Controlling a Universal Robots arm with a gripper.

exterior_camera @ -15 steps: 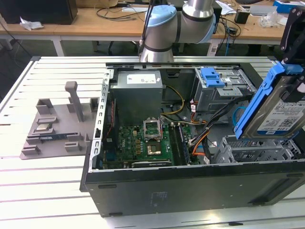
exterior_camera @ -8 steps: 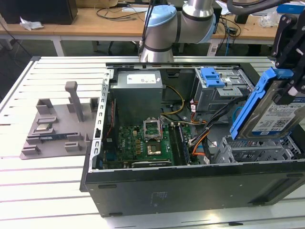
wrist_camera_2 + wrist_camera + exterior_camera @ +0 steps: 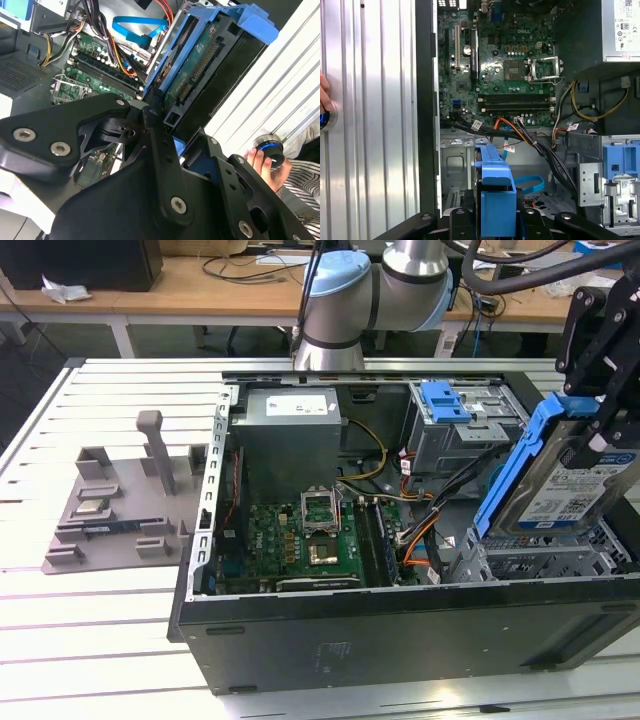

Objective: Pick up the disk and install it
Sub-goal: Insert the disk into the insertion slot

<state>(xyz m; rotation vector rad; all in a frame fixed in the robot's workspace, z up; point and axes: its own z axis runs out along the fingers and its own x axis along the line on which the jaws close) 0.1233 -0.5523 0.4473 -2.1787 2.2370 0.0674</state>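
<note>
Disk (image 3: 572,485) is held tilted at the right of the exterior view, above the lower-right bay of the computer case (image 3: 400,630). Gripper (image 3: 598,430) is clamped on its blue bracket (image 3: 515,465). The disk is judged stiff, fairly heavy and shock-sensitive. The bracket edges are judged the safest hold.

Open black tower case (image 3: 400,640) lying flat on a slatted metal table (image 3: 100,640) — green motherboard (image 3: 300,540), grey power supply (image 3: 290,435), blue-tabbed drive cage (image 3: 455,430) inside. 1 grey fixture tray (image 3: 110,520) sits just beside it.
</note>
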